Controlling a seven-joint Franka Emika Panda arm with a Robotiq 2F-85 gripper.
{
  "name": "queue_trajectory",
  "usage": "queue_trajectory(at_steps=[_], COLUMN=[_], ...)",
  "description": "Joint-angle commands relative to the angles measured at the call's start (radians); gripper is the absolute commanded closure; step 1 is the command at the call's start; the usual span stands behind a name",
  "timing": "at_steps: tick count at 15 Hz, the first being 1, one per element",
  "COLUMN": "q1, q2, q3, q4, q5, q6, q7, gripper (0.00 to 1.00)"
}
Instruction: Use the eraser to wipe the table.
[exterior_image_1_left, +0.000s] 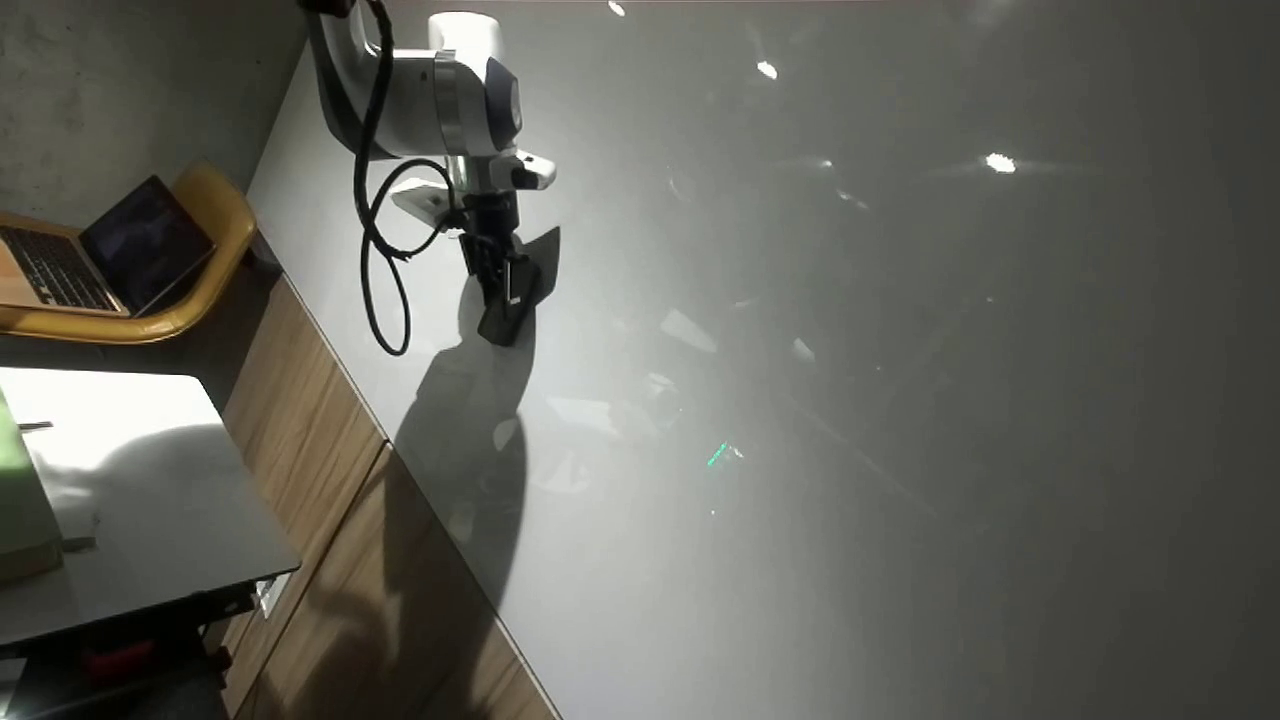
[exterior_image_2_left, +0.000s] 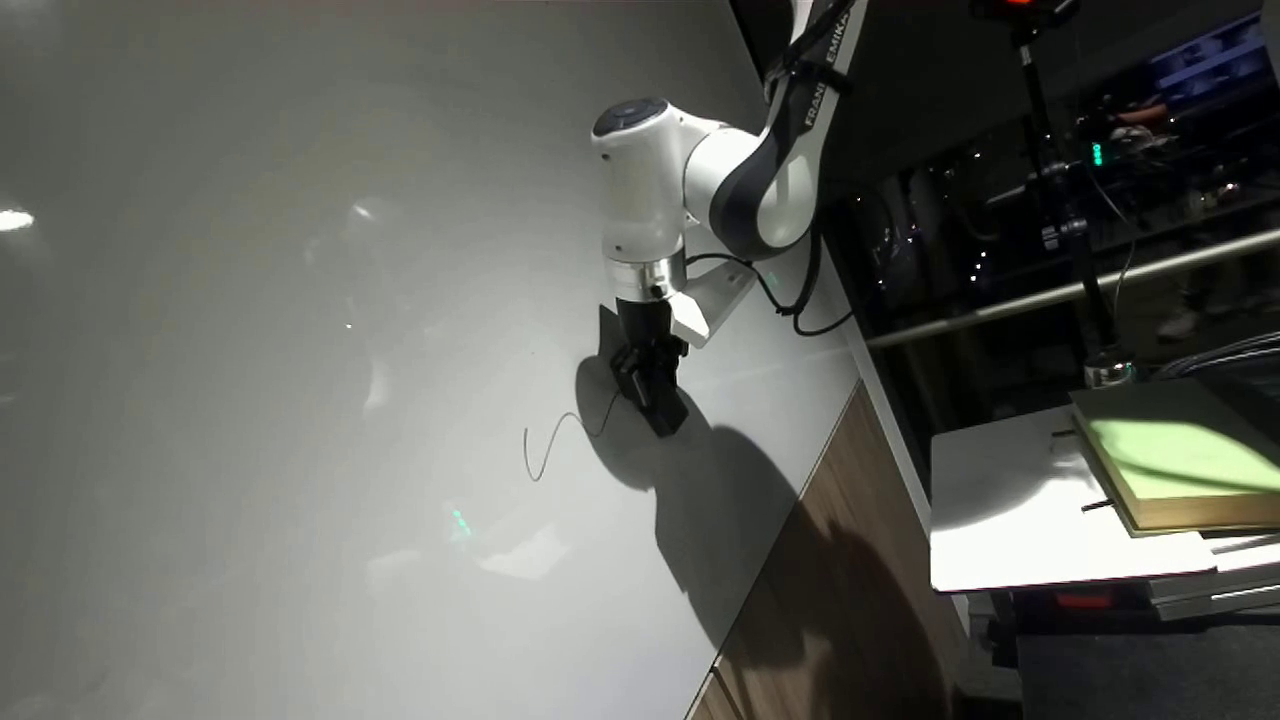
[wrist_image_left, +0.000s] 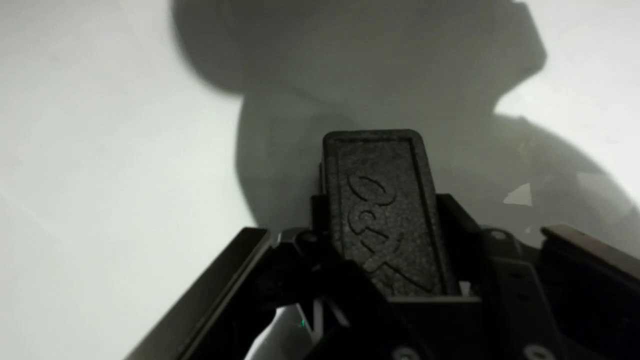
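We find the eraser (wrist_image_left: 385, 215) clamped between the jaws, over the surface (exterior_image_2_left: 300, 350) | contact: we cannot tell | in an exterior view: wavy line (exterior_image_2_left: 570, 414) on the surface, left of the eraser | right: green book (exterior_image_2_left: 1180, 460) on the white side desk (exterior_image_2_left: 1000, 545)

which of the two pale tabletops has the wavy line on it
The large glossy table: in an exterior view, the wavy line runs beside the gripper. The small side desk bears a green book instead.
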Motion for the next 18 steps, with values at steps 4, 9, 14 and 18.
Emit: queue_trajectory(at_steps=[4,9,14,18], q1=[0.094,0.26,0.364,0.419], q2=[0.118,0.188,0.255,0.314], q3=[0.054,-0.013,-0.031,-0.037], q4=[0.188,0.339,0.462,0.555], q5=[-0.01,0.028,0.044,0.06], q6=[-0.074,-0.181,-0.286,-0.349], q7=[0.007,-0.048,-0.072,-0.093], gripper=[0.71,0.71,0.71,0.71])
